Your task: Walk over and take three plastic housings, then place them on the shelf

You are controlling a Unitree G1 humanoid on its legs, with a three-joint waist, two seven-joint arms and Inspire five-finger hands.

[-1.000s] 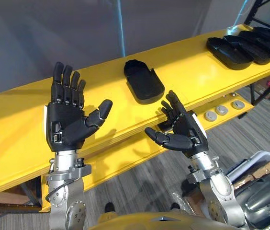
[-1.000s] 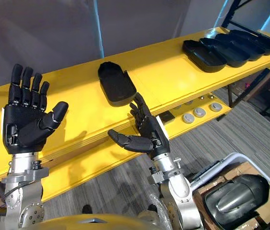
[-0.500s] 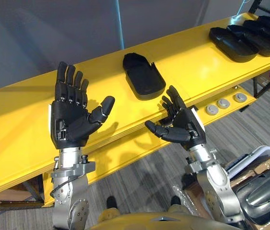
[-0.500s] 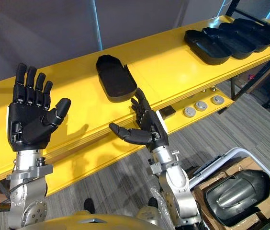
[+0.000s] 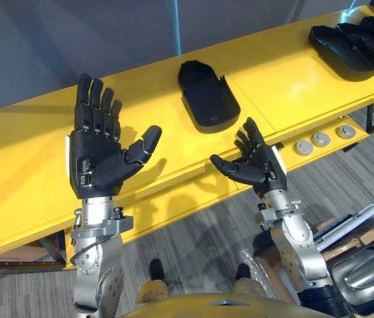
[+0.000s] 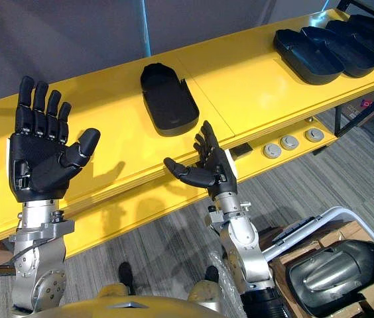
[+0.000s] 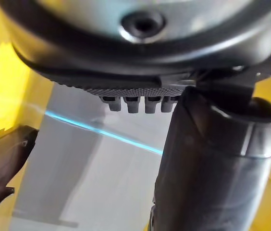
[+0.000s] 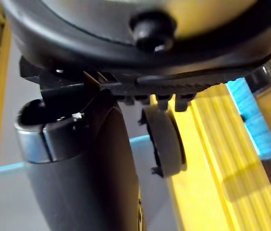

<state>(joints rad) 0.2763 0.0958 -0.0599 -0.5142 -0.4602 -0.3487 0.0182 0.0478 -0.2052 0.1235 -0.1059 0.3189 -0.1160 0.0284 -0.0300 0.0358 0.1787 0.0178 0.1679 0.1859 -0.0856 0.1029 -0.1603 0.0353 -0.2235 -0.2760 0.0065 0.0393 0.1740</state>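
1 matte black plastic housing, a shallow moulded tray with its hollow side up, lies alone on the long glossy yellow counter. Its long axis runs away from the robot, rounded end farthest. An overlapping row of similar black housings sits well apart at the counter's right end. The 2 dark hands hold nothing. The left hand is raised palm-inward, fingers straight and spread. The right hand hovers near the counter's front edge, fingers relaxed and apart.
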